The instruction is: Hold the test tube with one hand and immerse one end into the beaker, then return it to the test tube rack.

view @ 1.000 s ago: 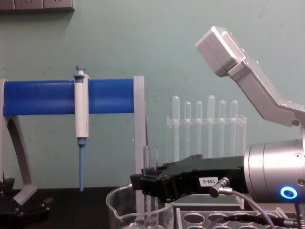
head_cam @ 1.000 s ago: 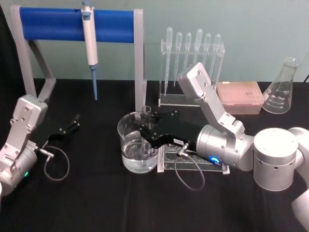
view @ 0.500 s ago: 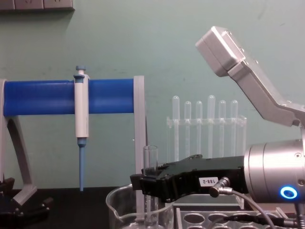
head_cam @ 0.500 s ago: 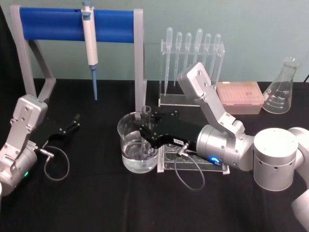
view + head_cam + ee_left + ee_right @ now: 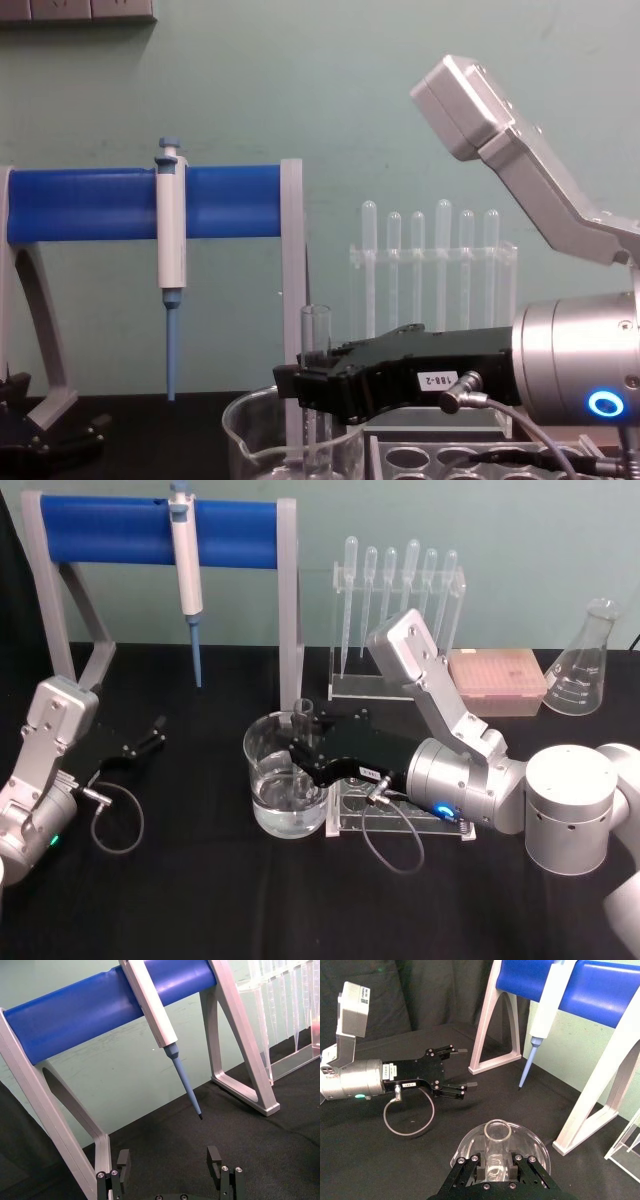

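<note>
The test tube (image 5: 303, 714) stands upright in the beaker (image 5: 272, 780), its lower end down in the clear liquid and its open rim (image 5: 316, 318) above the beaker's rim (image 5: 250, 432). My right gripper (image 5: 300, 752) reaches in from the right and is shut on the tube's upper part. In the right wrist view the tube (image 5: 497, 1136) sits clamped between the black fingers (image 5: 481, 1172), with the beaker (image 5: 470, 1146) beneath it. My left gripper (image 5: 150, 738) rests open on the black table at the left, holding nothing, its fingers (image 5: 123, 1160) wide apart.
A blue-barred stand (image 5: 120, 528) with a hanging pipettor (image 5: 186, 560) rises behind the beaker. At the back stand a rack of plastic pipettes (image 5: 400, 590), a pink tip box (image 5: 497, 680) and a conical flask (image 5: 585, 665). A clear tube rack (image 5: 400, 815) lies under my right wrist.
</note>
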Controlling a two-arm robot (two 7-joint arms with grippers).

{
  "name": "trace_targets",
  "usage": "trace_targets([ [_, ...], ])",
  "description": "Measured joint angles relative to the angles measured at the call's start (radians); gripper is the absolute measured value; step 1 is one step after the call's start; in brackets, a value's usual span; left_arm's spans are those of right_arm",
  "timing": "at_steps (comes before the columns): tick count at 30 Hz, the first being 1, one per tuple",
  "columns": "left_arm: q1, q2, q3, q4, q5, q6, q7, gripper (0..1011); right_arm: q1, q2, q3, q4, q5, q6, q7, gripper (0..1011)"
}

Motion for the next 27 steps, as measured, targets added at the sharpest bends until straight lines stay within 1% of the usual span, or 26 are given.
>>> trace_targets([
  [27,0.000,0.000,0.000,0.000,0.000,0.000,0.000,1000,0.000,0.000,0.000,0.000,0.000,0.000,0.000,225],
])
